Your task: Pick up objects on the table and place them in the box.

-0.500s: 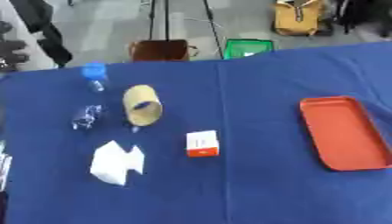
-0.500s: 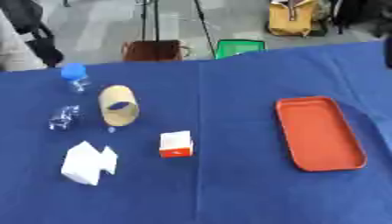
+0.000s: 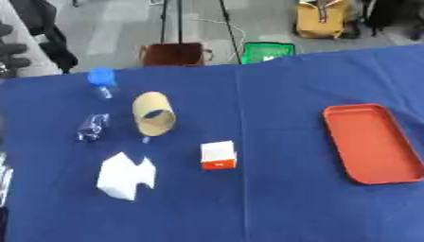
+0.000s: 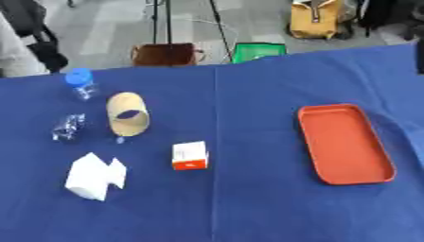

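Note:
Several objects lie on the blue tablecloth (image 3: 273,94). At the left stand a clear bottle with a blue cap (image 3: 101,80), a tan cardboard tube (image 3: 154,114) on its side and a crumpled clear plastic piece (image 3: 92,126). Nearer the front lie a white folded item (image 3: 126,176) and a small white and orange box (image 3: 218,155). A shallow orange tray (image 3: 371,143) sits at the right, with nothing in it. A pale sliver at the left edge (image 3: 4,177) may be my left hand. My right hand just shows at the right edge of the right eye's view.
Beyond the table's far edge the floor holds a brown bag (image 3: 172,54), a green crate (image 3: 267,51), a yellow backpack (image 3: 321,19) and tripod legs. A person in dark clothing stands at the far left (image 3: 41,28).

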Motion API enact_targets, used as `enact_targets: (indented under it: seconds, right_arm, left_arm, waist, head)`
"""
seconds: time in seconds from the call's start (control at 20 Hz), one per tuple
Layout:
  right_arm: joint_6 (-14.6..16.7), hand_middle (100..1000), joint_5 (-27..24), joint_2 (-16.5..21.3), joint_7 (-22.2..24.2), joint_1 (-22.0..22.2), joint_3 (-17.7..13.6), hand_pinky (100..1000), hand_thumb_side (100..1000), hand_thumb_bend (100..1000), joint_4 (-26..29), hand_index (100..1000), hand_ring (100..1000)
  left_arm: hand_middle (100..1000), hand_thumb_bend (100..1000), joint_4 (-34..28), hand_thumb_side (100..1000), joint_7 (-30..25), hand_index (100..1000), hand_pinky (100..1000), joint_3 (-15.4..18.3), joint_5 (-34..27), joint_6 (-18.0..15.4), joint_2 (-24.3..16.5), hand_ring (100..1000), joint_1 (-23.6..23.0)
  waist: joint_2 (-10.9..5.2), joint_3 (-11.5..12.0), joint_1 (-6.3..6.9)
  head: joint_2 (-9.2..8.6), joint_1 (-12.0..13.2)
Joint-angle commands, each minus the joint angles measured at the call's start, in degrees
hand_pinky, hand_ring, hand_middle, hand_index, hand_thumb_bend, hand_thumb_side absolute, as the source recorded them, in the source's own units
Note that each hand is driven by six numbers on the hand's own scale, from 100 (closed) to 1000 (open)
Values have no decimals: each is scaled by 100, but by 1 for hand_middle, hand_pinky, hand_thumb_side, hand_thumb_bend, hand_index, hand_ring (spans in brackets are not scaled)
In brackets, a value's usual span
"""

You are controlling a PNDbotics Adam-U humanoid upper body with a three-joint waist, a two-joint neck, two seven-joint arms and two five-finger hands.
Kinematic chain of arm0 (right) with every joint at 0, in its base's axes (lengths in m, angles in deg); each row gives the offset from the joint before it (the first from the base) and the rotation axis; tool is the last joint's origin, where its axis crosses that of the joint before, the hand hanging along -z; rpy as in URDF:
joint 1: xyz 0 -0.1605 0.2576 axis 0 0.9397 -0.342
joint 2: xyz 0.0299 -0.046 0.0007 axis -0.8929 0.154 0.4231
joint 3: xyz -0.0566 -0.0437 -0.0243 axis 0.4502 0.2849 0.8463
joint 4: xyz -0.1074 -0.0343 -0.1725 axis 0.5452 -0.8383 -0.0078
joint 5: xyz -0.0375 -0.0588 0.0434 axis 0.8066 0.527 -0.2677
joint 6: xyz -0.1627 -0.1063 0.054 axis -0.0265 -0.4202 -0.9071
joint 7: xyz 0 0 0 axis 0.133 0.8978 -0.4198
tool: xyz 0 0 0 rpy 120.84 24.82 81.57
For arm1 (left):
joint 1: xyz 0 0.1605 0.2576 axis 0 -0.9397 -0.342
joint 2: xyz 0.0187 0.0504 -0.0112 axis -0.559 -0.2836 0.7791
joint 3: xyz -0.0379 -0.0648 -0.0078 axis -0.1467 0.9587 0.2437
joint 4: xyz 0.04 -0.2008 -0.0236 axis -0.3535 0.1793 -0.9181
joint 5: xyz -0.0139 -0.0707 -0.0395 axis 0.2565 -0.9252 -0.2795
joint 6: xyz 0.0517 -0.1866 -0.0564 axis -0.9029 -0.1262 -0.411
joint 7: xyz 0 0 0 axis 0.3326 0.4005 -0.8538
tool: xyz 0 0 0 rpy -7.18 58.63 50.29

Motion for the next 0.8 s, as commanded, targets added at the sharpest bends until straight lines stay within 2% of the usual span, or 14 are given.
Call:
enact_targets:
  seconds: [0.05,0.8]
  right_arm:
    - [1,744,36,98,-21,-82,-50,610,441,301,124,819,744]
    - [6,744,30,103,-19,-95,-44,610,441,308,124,820,744]
  left_arm:
    - [745,556,-114,891,18,834,652,40,-18,-6,-98,693,46]
    - [746,560,-118,886,16,850,651,32,-17,-8,-107,695,51]
  waist:
    - [-97,0,-26]
    - [-115,-11,-21]
  head:
    - [-74,11]
    - [-86,15]
